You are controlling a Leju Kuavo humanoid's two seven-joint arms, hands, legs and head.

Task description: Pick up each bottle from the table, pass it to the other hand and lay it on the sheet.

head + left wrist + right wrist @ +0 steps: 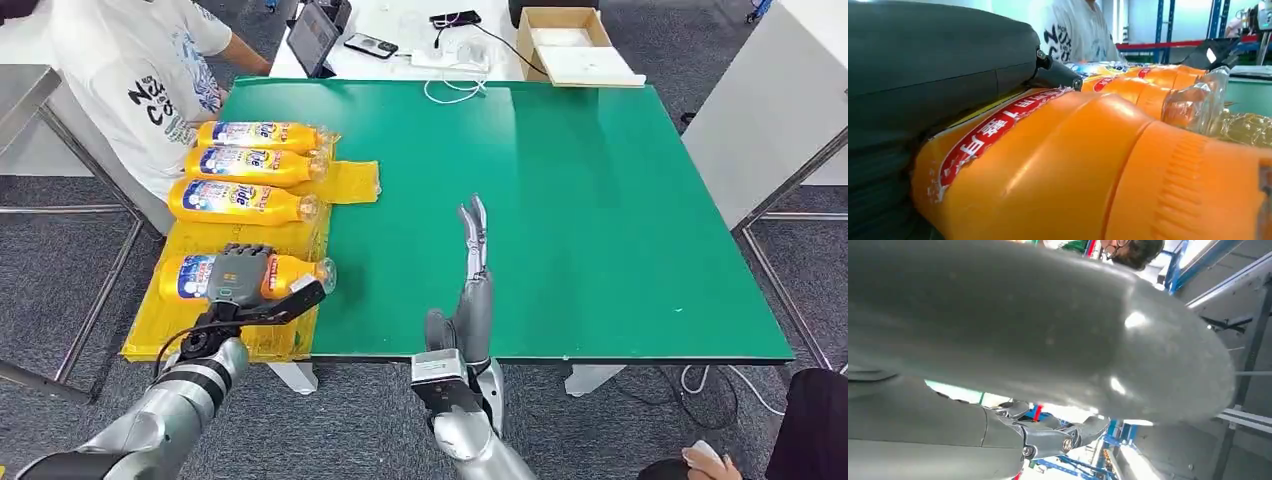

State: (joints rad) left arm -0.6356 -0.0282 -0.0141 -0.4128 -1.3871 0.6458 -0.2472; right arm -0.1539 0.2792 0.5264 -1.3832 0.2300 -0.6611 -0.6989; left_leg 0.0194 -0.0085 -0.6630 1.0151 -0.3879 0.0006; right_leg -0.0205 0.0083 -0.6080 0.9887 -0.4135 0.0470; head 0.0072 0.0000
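Note:
Several orange bottles with blue and red labels lie on their sides on the yellow sheet at the left edge of the green table. My left hand grips the nearest bottle from above, thumb under its neck end, low over the sheet. The left wrist view shows this bottle pressed against my left hand, with other bottles behind. Three more bottles lie in a row farther back. My right hand stands edge-on over the table's front, fingers straight, holding nothing; its grey thumb looms close.
A person in a white shirt sits beyond the sheet at the far left. A tablet, a phone, cables and a cardboard box lie on the white table behind. Another person's hand shows at the bottom right.

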